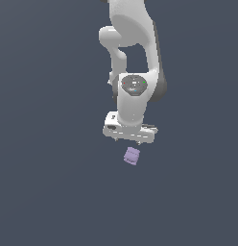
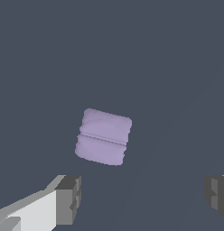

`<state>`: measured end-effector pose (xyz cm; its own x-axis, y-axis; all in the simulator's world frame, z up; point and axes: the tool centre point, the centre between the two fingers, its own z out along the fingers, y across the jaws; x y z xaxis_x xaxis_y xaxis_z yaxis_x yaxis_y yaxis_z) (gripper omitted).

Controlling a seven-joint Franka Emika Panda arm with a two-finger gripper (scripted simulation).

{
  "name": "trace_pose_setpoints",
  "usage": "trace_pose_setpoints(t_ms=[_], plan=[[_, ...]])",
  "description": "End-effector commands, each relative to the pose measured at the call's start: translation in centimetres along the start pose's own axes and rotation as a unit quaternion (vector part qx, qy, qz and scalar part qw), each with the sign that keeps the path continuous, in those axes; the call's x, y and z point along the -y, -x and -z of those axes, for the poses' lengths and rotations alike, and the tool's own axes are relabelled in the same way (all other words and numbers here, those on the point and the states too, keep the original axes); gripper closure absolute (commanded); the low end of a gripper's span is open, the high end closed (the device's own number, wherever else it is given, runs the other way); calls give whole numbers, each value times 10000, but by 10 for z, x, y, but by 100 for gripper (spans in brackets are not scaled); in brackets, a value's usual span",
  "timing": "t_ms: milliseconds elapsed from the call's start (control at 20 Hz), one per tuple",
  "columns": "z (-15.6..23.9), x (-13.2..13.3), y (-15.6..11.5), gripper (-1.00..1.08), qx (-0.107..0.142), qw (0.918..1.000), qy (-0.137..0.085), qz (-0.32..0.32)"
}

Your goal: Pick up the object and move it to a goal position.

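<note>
We note the gripper (image 2: 141,198) spread wide and empty above the lilac block (image 2: 103,136), which lies on the floor just beyond its fingers (image 2: 68,198), and judge it light and rigid, best pinched across its flatter opposite sides.

We see no real room here but a bare simulated scene: one flat, slate-grey ground fills both views, and the arm (image 1: 133,57) has smooth, computer-rendered shading.

Pale lilac block (image 1: 132,156) with a darker crease, white arm (image 1: 132,57), grey-padded pincer (image 2: 143,198), slate-blue ground (image 1: 44,192)
</note>
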<state>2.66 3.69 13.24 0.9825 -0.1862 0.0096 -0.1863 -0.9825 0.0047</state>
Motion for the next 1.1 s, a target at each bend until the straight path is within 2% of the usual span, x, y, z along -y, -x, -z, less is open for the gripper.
trace_pose_setpoints(t_ms=[0,500,1050], plan=[[-10,7,-5,-92,14,9996,-8,-281],[-36,27,-17,-92,45,9946,-18,-1032],[-45,31,-19,-92,53,9932,-17,-1162]])
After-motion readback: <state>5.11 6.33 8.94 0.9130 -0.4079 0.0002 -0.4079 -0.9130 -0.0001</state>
